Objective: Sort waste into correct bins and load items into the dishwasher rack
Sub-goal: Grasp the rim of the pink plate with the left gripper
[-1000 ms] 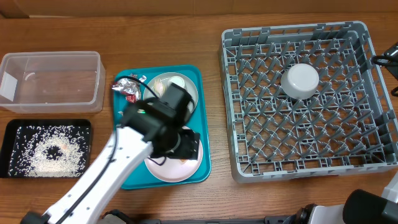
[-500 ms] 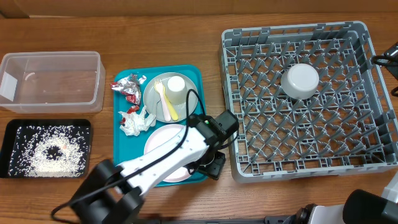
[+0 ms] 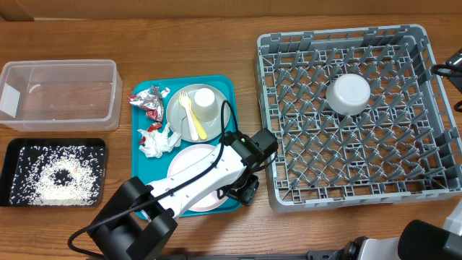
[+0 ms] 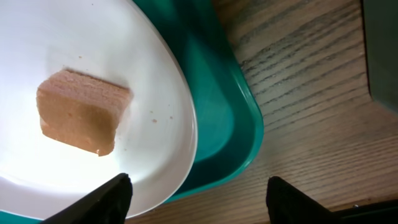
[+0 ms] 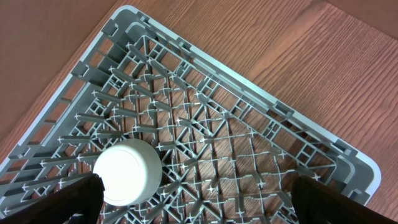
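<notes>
Left gripper (image 4: 199,188) barely shifted since 0.5 s ago: fingers wide, empty, over pink plate (image 4: 155,87) rim at teal tray (image 4: 227,118) corner. Orange cube (image 4: 81,121) lies on that plate. Right gripper (image 5: 199,194) wide above rack (image 5: 249,124).

A white bowl (image 3: 348,94) is shown in the grey dishwasher rack (image 3: 339,34). On the teal tray (image 3: 148,173), a white cup (image 3: 205,101) and yellow cutlery (image 3: 193,121) are carried by the grey-green plate (image 3: 177,115). The pink plate (image 3: 186,160) is partly covered by the left arm (image 3: 211,170). Tissue (image 3: 159,141) and foil wrappers (image 3: 149,100) are placed alongside.
</notes>
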Controlling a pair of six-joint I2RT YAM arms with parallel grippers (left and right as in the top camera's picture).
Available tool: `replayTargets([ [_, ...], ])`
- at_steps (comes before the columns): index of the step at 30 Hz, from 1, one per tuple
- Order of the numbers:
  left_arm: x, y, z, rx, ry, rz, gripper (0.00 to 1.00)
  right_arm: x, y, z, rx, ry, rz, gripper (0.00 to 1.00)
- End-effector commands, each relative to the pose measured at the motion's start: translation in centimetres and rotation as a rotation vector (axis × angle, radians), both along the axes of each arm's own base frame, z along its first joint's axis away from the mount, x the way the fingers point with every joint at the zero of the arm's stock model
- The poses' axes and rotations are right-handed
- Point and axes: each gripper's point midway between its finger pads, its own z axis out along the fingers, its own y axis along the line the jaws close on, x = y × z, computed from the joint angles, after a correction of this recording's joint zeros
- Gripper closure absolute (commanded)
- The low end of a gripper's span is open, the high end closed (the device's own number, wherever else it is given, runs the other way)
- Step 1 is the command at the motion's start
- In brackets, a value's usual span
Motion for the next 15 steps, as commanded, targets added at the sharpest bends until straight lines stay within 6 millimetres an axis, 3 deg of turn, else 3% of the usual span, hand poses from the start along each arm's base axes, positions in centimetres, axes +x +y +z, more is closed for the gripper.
replayTargets([
  [1, -0.3, 0.9, -0.8, 0.032, 0.005, -0.017, 0.3, -0.2, -0.1, 0.1, 0.001, -0.007, -0.011, 0.0],
  [15, -0.3, 1.9, -2.2, 0.036, 0.009, -0.033, 0.27, -0.2, -0.1, 0.1, 0.002, -0.007, -0.011, 0.0],
])
